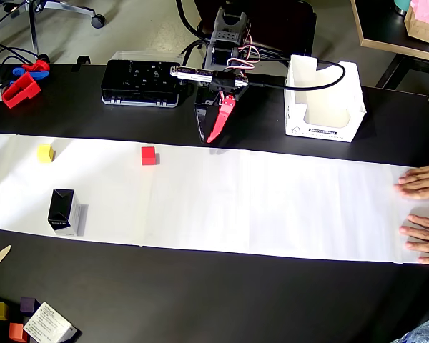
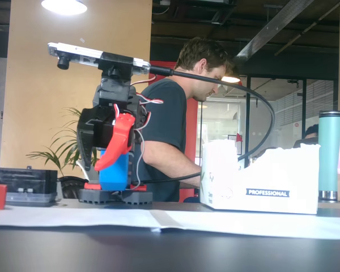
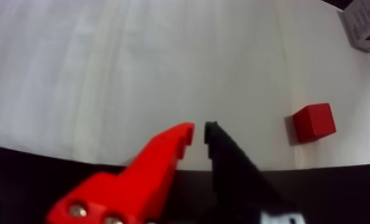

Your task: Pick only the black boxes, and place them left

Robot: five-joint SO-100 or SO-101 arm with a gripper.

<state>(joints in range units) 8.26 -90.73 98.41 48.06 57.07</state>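
Claw [image 3: 199, 134] nearly pressed together, empty, parked above the paper edge.
Risk: 1 black box [image 1: 63, 211] sits beyond the red cube [image 1: 149, 155], seemingly already left; a reach might snag the cube.

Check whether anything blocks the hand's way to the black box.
In the overhead view the red cube sits on the white paper roughly between the hand and the black box; otherwise nothing visible.

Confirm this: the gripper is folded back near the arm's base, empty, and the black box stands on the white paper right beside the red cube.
Not quite. In the overhead view the black box stands on the paper well apart from the red cube, nearer the yellow cube. The rest holds: the gripper is empty near the base.
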